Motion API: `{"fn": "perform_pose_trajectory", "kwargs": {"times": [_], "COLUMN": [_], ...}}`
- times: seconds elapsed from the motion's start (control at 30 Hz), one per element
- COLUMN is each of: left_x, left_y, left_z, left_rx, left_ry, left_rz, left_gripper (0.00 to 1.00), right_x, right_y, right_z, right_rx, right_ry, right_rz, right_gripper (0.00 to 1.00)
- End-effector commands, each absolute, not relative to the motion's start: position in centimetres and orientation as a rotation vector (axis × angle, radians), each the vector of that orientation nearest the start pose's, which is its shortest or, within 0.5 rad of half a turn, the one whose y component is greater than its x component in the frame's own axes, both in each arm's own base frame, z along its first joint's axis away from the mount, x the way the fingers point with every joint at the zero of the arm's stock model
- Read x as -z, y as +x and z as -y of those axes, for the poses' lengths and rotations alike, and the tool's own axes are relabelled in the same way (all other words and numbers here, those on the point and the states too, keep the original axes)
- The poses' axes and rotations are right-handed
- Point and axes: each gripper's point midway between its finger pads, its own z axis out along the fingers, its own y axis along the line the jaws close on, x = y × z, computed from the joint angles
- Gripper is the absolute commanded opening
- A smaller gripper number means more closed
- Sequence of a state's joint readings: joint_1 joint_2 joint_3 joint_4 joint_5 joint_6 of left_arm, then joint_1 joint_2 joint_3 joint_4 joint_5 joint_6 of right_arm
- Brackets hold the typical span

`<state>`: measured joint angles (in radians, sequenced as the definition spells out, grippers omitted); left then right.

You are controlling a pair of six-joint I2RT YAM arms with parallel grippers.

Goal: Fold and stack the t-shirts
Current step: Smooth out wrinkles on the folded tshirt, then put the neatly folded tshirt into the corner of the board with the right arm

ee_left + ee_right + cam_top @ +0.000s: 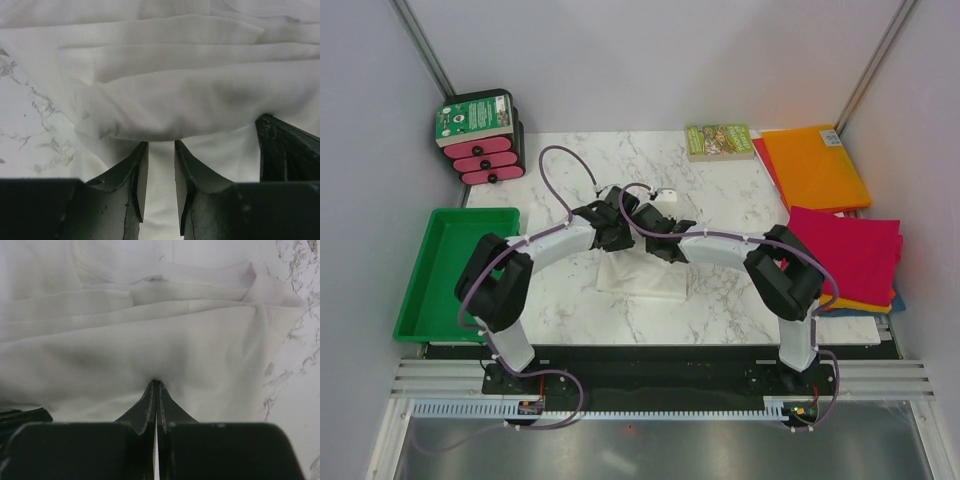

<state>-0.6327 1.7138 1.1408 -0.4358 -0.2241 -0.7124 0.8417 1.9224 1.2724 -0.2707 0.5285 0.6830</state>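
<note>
A thin, wrinkly white t-shirt (642,277) lies bunched at the middle of the marble table (720,200), and both grippers meet over its far edge. My left gripper (161,145) stands open, its fingertips just under a fold of the white t-shirt (165,95), with cloth showing through the gap. My right gripper (156,381) is shut, pinching a pucker of the white t-shirt (150,340). In the top view the left gripper (623,224) and right gripper (662,240) are almost touching. Folded orange (815,165), magenta (847,250) and blue (898,302) t-shirts lie at the right.
A green tray (420,300) sits at the left table edge. A black box with pink drawers (482,140) stands at the back left. A small green-covered book (718,140) lies at the back. The right gripper's dark finger (282,145) shows in the left wrist view.
</note>
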Motion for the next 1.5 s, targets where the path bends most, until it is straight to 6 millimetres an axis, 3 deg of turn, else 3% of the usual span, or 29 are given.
{"fn": "perform_pose_trajectory", "kwargs": {"times": [0.0,0.13,0.27,0.3,0.37,0.4,0.43,0.47,0.53,0.57,0.63,0.67,0.7,0.73,0.8,0.83,0.87,0.9,0.93,0.97,1.03,1.07,1.1,1.13,1.2,1.23,1.27,1.43,1.47], "left_x": [-4.5,-2.2,-3.3,-3.6,-6.8,-7.8,-8.8,-11.4,-12.8,-14.8,-16.0,-15.4,-16.7,-16.5,-14.8,-14.1,-12.5,-12.1,-11.7,-10.5,-10.4,-9.7,-9.7,-9.6,-9.5,-9.7,-10.0,-11.4,-11.7], "left_y": [36.7,37.6,37.6,37.5,37.3,37.1,36.8,36.6,35.6,34.9,33.5,32.4,31.6,30.9,29.1,28.2,27.1,26.3,25.6,24.5,23.4,22.9,22.7,22.4,22.1,22.0,21.9,21.0,20.9], "left_z": [24.0,23.7,23.7,23.6,23.8,23.6,23.6,23.6,23.2,23.0,22.7,22.2,22.0,22.0,21.3,21.4,21.0,20.8,20.8,20.4,20.3,20.1,20.1,20.2,20.3,20.7,20.8,21.4,21.4], "left_rx": [0.23,0.228,0.25,0.262,0.326,0.346,0.366,0.408,0.427,0.462,0.481,0.476,0.497,0.458,0.389,0.384,0.368,0.371,0.381,0.379,0.405,0.404,0.412,0.418,0.426,0.445,0.46,0.519,0.528], "left_ry": [-0.162,-0.182,-0.175,-0.176,-0.175,-0.174,-0.171,-0.163,-0.146,-0.138,-0.12,-0.108,-0.096,-0.074,-0.025,-0.009,-0.016,-0.022,-0.019,-0.032,-0.033,-0.039,-0.039,-0.034,-0.032,-0.023,-0.022,-0.009,-0.008], "left_rz": [-2.551,-2.609,-2.574,-2.559,-2.484,-2.46,-2.441,-2.389,-2.376,-2.335,-2.314,-2.328,-2.29,-2.277,-2.298,-2.32,-2.372,-2.39,-2.405,-2.435,-2.433,-2.445,-2.444,-2.448,-2.454,-2.457,-2.456,-2.425,-2.414], "left_gripper": [0.34,0.35,0.43,0.46,0.52,0.57,0.66,0.68,0.71,0.72,0.72,0.72,0.72,0.73,0.73,0.73,0.73,0.73,0.73,0.73,0.72,0.72,0.72,0.71,0.68,0.67,0.66,0.65,0.65], "right_x": [-3.3,-2.4,-4.7,-7.1,-10.0,-13.4,-15.2,-17.6,-22.5,-25.4,-27.4,-28.8,-29.0,-27.4,-27.3,-24.4,-26.5,-26.5,-24.3,-26.4,-24.6,-24.6,-24.4,-22.4,-21.4,-17.7,-19.1,-14.9,-15.2], "right_y": [37.8,38.4,38.6,39.0,39.1,39.1,39.1,39.2,38.4,37.6,36.9,36.1,36.1,35.6,34.7,33.7,33.1,32.5,31.6,31.1,30.1,30.0,28.9,28.4,29.1,28.5,29.2,31.9,32.4], "right_z": [-30.6,-30.4,-29.6,-29.3,-28.9,-28.2,-27.8,-27.2,-24.2,-22.3,-18.7,-16.5,-14.1,-12.8,-9.3,-8.1,-7.3,-6.7,-5.6,-4.4,-2.8,-1.9,0.5,1.2,0.9,0.9,-0.1,0.8,0.6], "right_rx": [-0.05,-0.038,-0.015,-0.028,-0.034,-0.048,-0.045,-0.029,0.027,0.052,0.15,0.173,0.226,0.247,0.29,0.337,0.257,0.24,0.277,0.261,0.371,0.403,0.531,0.581,0.531,0.524,0.428,0.468,0.45], "right_ry": [0.019,-0.002,-0.011,0.004,-0.006,0.011,0.012,0.002,0.03,0.026,0.049,0.066,0.086,0.064,0.097,0.085,0.164,0.202,0.209,0.276,0.259,0.338,0.481,0.503,0.499,0.397,0.355,0.351,0.37], "right_rz": [-2.343,-2.359,-2.309,-2.259,-2.207,-2.153,-2.125,-2.087,-2.021,-1.977,-1.938,-1.922,-1.926,-1.965,-1.948,-1.973,-1.868,-1.828,-1.825,-1.717,-1.716,-1.674,-1.608,-1.606,-1.566,-1.598,-1.535,-1.579,-1.554], "right_gripper": [0.0,0.0,0.04,0.07,0.2,0.23,0.27,0.33,0.4,0.49,0.6,0.73,0.8,0.84,0.93,0.98,0.98,0.98,0.98,0.98,0.98,0.98,0.98,0.98,0.98,0.98,0.98,0.98,0.98]}}
